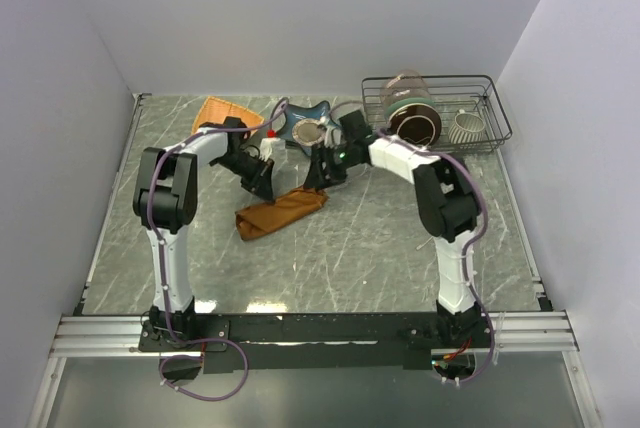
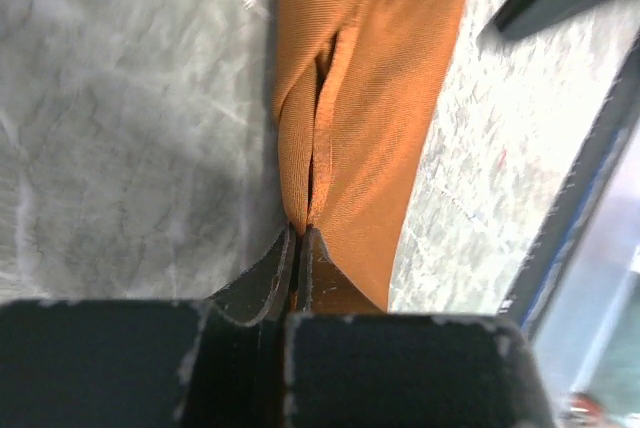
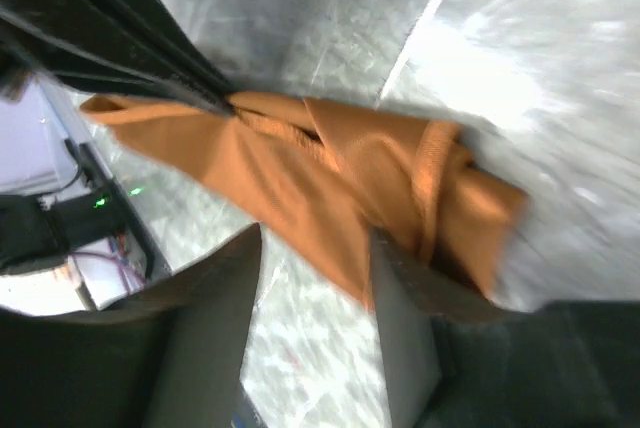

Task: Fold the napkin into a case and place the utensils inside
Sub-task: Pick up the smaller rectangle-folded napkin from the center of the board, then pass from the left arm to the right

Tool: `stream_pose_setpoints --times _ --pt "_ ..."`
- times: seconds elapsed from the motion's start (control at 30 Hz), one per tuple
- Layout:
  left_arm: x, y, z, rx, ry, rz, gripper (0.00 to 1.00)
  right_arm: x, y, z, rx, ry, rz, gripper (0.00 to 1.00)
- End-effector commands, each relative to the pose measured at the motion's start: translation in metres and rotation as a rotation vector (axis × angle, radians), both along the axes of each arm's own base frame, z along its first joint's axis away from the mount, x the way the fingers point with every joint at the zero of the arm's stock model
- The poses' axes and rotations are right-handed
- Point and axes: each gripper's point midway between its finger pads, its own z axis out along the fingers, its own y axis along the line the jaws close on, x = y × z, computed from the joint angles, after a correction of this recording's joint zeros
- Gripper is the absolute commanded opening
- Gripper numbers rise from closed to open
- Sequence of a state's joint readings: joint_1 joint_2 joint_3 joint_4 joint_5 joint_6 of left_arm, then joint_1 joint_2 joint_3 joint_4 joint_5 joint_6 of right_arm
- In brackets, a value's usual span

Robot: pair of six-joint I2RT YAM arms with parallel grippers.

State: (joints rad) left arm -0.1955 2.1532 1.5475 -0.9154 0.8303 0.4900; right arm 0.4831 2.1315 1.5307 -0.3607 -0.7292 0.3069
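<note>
The rust-orange napkin (image 1: 280,212) lies as a narrow, bunched strip slanting across the table's middle. My left gripper (image 1: 264,185) is at its far edge. In the left wrist view the gripper (image 2: 300,233) is shut on a raised fold of the napkin (image 2: 390,98). My right gripper (image 1: 316,180) is at the strip's right end. In the right wrist view it (image 3: 315,248) is open, its fingers above the napkin (image 3: 300,168). The left gripper's fingers (image 3: 200,88) pinch the cloth there too. The utensils are not visible.
A lighter orange woven plate (image 1: 222,110) lies at the back left. A blue dish (image 1: 300,111) and a small cup (image 1: 308,132) sit behind the grippers. A wire rack (image 1: 497,113) at the back right holds a jar, a bowl and a ribbed cup.
</note>
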Motion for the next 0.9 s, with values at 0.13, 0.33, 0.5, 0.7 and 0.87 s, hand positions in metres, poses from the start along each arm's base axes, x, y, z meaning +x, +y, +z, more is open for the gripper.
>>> stream_pose_setpoints --times 0.13,0.33,0.5,0.7,0.87 --pt "0.014 -0.006 0.029 0.003 -0.315 -0.169 0.01 0.036 -0.042 0.086 0.012 -0.314 0.168 0.73" --pt "0.019 -0.011 0.049 0.003 -0.478 -0.269 0.01 0.041 -0.042 0.081 -0.017 -0.396 0.286 0.76" --pt "0.016 -0.018 0.066 -0.015 -0.617 -0.371 0.01 0.037 -0.025 0.078 -0.047 -0.483 0.402 0.77" --pt "0.002 -0.027 0.071 -0.012 -0.707 -0.491 0.01 0.031 -0.001 0.087 -0.037 -0.576 0.494 0.79" --pt "-0.005 -0.033 0.074 -0.025 -0.75 -0.539 0.01 0.018 0.023 0.089 -0.008 -0.599 0.551 0.77"
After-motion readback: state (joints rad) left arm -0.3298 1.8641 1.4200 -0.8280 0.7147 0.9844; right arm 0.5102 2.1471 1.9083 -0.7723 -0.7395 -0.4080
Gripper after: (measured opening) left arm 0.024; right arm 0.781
